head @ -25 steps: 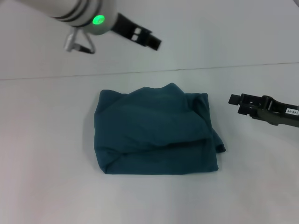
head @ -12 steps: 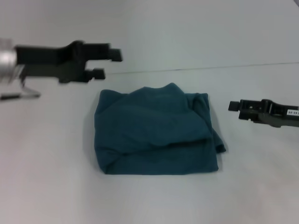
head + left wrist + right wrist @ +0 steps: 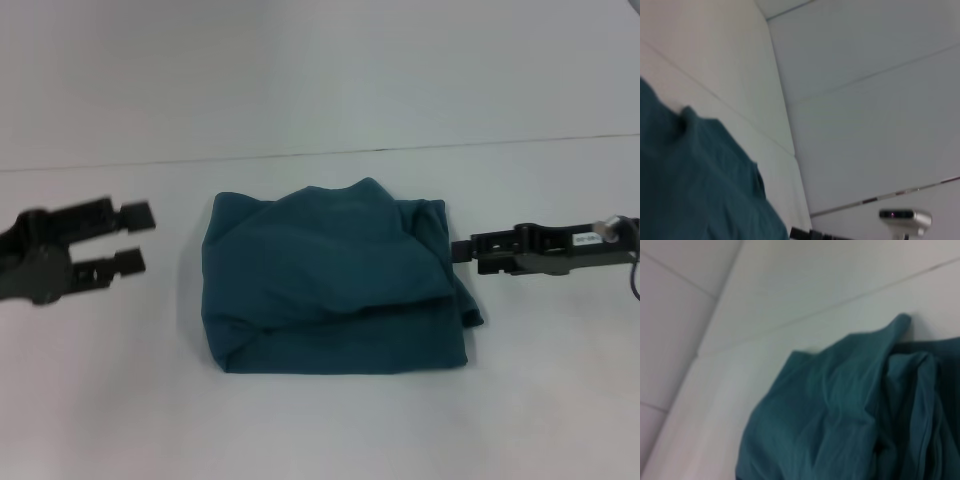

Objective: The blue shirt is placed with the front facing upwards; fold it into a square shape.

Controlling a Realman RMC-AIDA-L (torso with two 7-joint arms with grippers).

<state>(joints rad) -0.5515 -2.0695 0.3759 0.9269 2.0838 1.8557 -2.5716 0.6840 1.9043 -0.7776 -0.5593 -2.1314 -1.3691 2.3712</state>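
Folded into a rough, lumpy square mid-desk [image 3: 100, 400], the dark teal-blue cotton shirt [image 3: 330, 285] risks being dragged open if the right pincer [image 3: 462, 250], whose finger state I cannot tell, brushes its loose right edge, while the left pincer [image 3: 135, 238] waits apart, well clear.

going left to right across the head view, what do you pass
left gripper, open, beside the shirt → the blue shirt, folded into a rough square on the white table → right gripper, at the shirt's right edge
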